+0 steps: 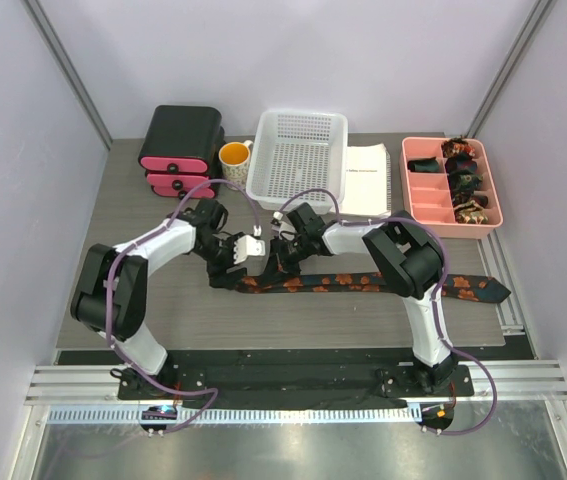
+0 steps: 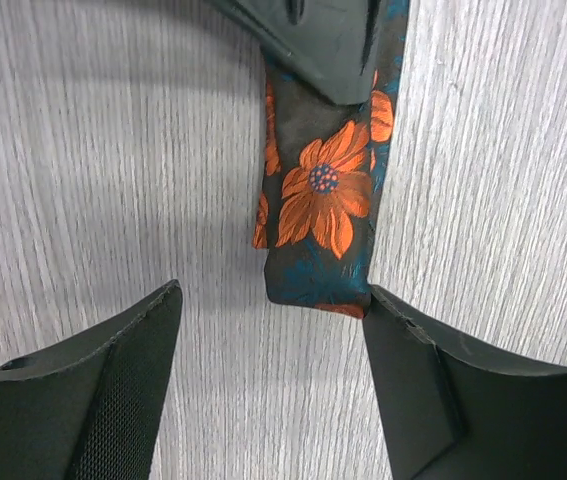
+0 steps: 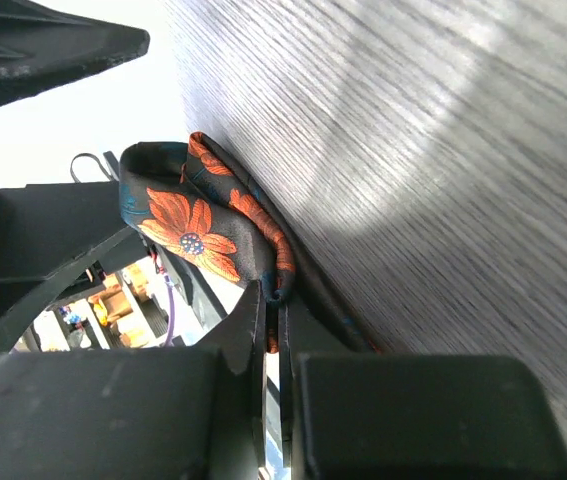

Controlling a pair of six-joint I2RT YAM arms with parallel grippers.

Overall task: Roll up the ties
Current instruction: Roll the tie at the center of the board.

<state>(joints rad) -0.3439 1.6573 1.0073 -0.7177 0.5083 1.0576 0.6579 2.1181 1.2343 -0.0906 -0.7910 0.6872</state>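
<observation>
Top external view showed one tie (image 1: 363, 282) lying flat across the table (image 1: 163, 320), its narrow end near the centre and its pointed wide end close to the right edge. Several coiled ties (image 1: 463, 180) already sat in the compartments of the pink tray (image 1: 423, 210) at the far right, so part of the task was judged complete.

For this tie, only the first fold was made. Left wrist view showed the narrow end doubled over on itself, with almost the whole length left to roll.

Gripper state:
- Left gripper (image 2: 273, 295): jaws spread wide, holding nothing. The folded end sat between the fingers, touching the right-hand finger (image 2: 403, 350).
- Right gripper (image 3: 275, 300): jaws pinched closed on the tie just behind the fold, holding the loop up off the table.

Clearance:
- The white basket (image 1: 298, 155) stood just behind both grippers and limited travel away from the bases.
- The right arm crossed above the middle of the tie, so rolling toward the wide end was judged to require repositioning.
- Bare table lay in front of the tie, toward the bases.
</observation>
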